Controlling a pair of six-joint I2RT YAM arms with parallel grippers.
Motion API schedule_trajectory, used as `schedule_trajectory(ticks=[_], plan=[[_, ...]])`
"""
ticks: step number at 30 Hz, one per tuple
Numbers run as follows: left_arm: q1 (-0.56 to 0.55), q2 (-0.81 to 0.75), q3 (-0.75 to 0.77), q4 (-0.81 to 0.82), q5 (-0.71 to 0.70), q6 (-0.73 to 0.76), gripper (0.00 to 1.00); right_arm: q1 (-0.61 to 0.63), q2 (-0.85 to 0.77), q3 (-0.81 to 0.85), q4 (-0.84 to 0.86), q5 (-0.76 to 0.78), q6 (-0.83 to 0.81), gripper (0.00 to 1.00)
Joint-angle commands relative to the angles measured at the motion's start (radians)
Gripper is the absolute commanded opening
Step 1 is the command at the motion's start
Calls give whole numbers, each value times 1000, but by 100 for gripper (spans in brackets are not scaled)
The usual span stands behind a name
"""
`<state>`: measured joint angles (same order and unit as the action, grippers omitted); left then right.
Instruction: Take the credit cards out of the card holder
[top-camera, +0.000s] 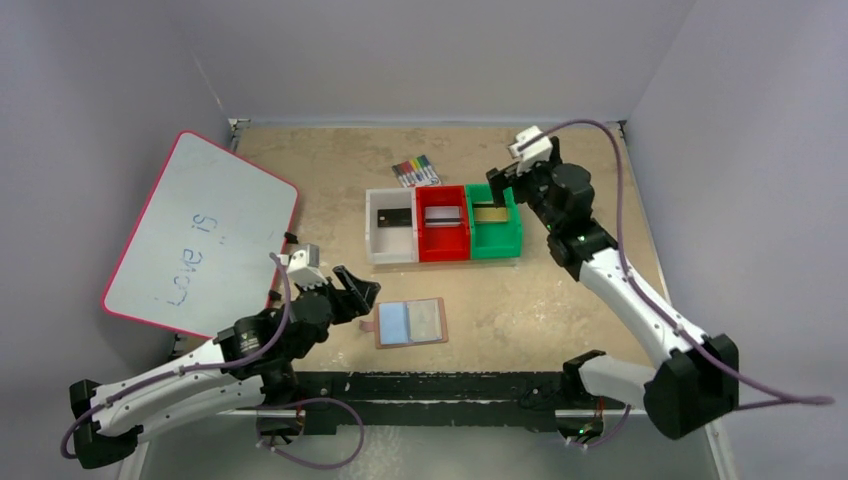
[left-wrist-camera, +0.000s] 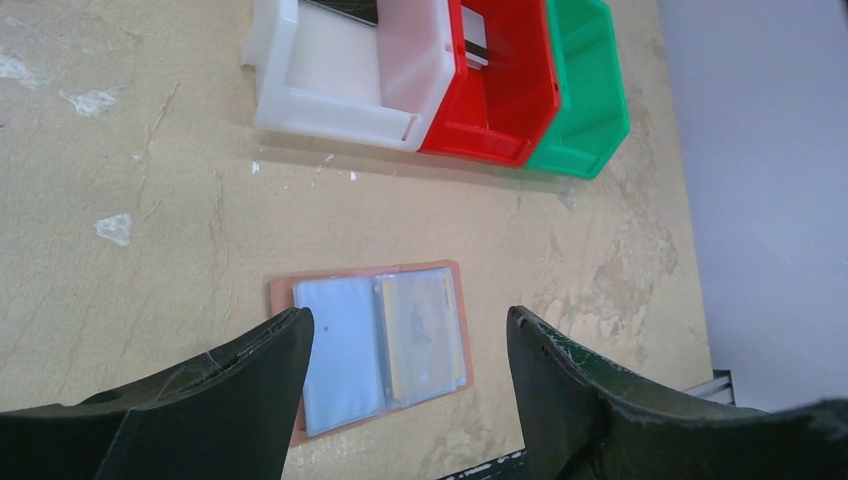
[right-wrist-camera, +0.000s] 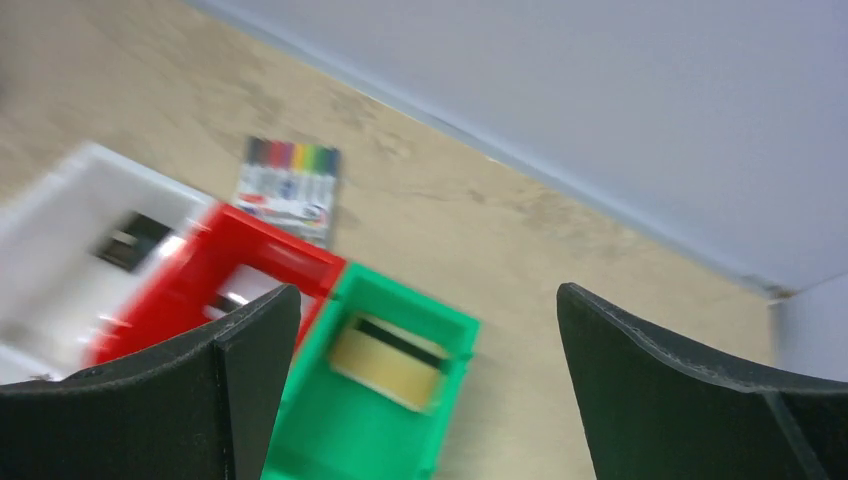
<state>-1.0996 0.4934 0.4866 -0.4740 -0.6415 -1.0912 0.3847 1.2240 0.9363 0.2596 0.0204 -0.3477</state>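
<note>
The card holder (top-camera: 410, 323) lies open and flat near the table's front edge, tan with two clear pockets. In the left wrist view, the card holder (left-wrist-camera: 340, 350) has no card in its right pocket. My left gripper (top-camera: 357, 293) hovers open just left of it, holding nothing. My right gripper (top-camera: 503, 190) is open and empty above the green bin (top-camera: 497, 250), where a gold card (right-wrist-camera: 390, 365) lies. A silver card (top-camera: 443, 214) sits in the red bin (top-camera: 443, 253) and a black card (top-camera: 392, 217) in the white bin (top-camera: 392, 257).
A pack of coloured markers (top-camera: 416, 171) lies behind the bins. A big red-rimmed whiteboard (top-camera: 200, 235) leans at the left, close to my left arm. Grey walls close in the table on three sides.
</note>
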Motion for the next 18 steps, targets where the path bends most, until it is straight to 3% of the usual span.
schedule_trajectory(ticks=[1,9,14,16,18], plan=[[5,31,54,-3,-43,-20,70,-5,-113,-77,-14,-77,510,100],[5,72,44,-84,-75,-106,70,-5,-267,-241,-231,-108,953,100],[4,62,20,-104,-92,-145,72,11,-351,-462,-17,-408,1154,100],[5,66,21,-120,-101,-157,73,51,-376,-517,15,-403,1200,98],[5,72,20,-134,-102,-163,73,128,-399,-511,-56,-314,1202,96]])
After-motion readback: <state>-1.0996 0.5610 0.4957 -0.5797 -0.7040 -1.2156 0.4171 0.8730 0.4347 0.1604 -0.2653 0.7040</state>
